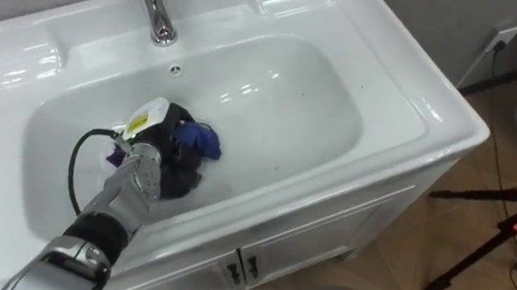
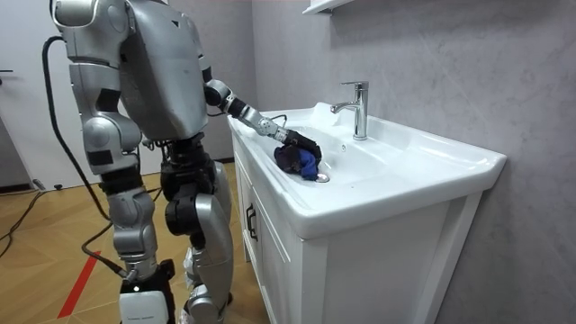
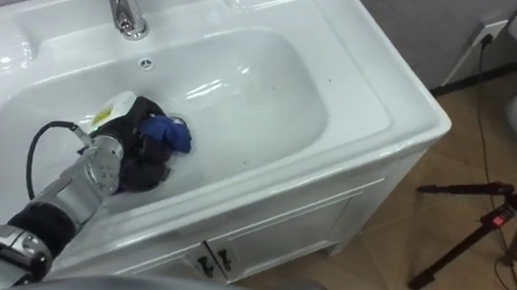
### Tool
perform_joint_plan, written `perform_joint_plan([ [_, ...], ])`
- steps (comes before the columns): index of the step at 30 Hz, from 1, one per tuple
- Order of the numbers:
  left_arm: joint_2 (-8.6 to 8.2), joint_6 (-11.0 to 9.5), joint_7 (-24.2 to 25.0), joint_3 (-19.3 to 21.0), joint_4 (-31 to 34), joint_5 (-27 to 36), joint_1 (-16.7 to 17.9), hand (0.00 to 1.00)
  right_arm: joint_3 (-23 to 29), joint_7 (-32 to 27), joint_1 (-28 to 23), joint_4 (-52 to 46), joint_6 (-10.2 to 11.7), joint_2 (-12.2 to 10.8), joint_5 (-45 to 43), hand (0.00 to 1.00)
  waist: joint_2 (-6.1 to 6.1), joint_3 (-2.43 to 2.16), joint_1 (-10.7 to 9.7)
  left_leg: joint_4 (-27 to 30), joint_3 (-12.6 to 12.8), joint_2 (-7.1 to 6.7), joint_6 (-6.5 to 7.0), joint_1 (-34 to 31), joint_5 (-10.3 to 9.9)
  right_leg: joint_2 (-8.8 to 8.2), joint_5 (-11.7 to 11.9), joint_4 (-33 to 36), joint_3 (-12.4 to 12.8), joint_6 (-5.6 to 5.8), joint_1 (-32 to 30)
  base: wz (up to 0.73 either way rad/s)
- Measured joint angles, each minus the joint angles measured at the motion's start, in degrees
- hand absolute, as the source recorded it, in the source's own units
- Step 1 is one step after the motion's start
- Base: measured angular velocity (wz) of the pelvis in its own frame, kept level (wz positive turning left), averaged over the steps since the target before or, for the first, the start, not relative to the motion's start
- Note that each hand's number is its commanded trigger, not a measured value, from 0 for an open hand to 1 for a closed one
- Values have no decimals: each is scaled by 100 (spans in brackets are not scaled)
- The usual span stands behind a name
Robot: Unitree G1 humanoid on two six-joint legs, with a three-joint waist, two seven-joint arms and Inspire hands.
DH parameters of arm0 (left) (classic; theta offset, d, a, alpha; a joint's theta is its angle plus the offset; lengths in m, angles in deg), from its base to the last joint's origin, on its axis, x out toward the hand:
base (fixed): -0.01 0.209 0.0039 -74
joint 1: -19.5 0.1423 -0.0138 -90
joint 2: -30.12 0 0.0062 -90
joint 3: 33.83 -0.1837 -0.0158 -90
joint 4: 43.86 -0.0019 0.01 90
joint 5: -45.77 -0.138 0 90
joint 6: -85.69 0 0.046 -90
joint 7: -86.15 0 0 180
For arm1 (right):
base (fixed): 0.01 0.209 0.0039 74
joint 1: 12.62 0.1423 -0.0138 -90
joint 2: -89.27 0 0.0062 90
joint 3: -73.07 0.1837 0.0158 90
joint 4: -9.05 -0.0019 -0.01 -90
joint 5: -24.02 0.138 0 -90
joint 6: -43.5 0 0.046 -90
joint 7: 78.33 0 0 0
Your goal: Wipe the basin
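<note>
Now the left hand [image 1: 176, 132] is working down in the basin [image 1: 291, 101], fingers clamped on the bunched cloth [image 1: 202, 141], which is lying on the bowl floor under them. Wiping is in hand, I'd judge, with plenty left to do. The broad open bowl is waiting ahead of the fingers, so the next sweep is calling for downward pressure and a push that way. The tap [image 1: 158, 7] is standing well beyond them, and the front wall is sitting close behind.

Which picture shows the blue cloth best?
The left eye view: it looks down on the blue cloth in the basin. The right eye view shows the same; the room view shows it from the side.
</note>
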Motion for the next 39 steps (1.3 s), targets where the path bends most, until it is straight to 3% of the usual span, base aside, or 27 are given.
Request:
perform_joint_plan([
  [8, -3, -243, -328, 399, -118, -493, 266, 100, 62, -30, 32, -159, 8, 0, -128, 0, -12, 5, 308, 3, -24, -1, 0, 58, 1, 3, -2, -22, -7, -1, 82, -1],
  [14, -1, -246, -772, 585, -105, -1222, 544, 100, 353, -109, 1, -243, -11, 19, -129, 0, 100, 1, 386, -40, -40, 15, -1, 81, 1, 25, 12, -105, -24, -1, 157, 0],
  [21, -1, -408, -1148, 776, -11, -1357, 722, 100, 460, -210, 63, -220, 66, 49, -98, 0, 164, -35, 656, -57, -135, 38, -4, 99, 3, 47, 30, -125, -16, -32, 161, -5],
  [34, -1, -485, -1393, 803, 124, -1320, 708, 100, 450, -353, 352, -149, 389, 48, 37, 0, 174, -42, 729, -59, -301, 41, -6, 70, 4, 40, 25, -221, -171, -44, 224, 7],
  [38, -1, -516, -1487, 901, 381, -1314, 691, 100, 440, -347, 355, -128, 491, 41, 128, 0, 154, -29, 693, -26, -423, 29, -6, -74, 4, 17, 25, -225, -295, -44, 177, 18],
  [39, -1, -528, -1496, 938, 384, -1305, 650, 100, 439, -349, 357, -90, 543, 41, 121, 0, 122, -6, 668, 20, -490, 14, -6, -103, 4, -1, 24, -233, -340, -42, 169, 22],
])
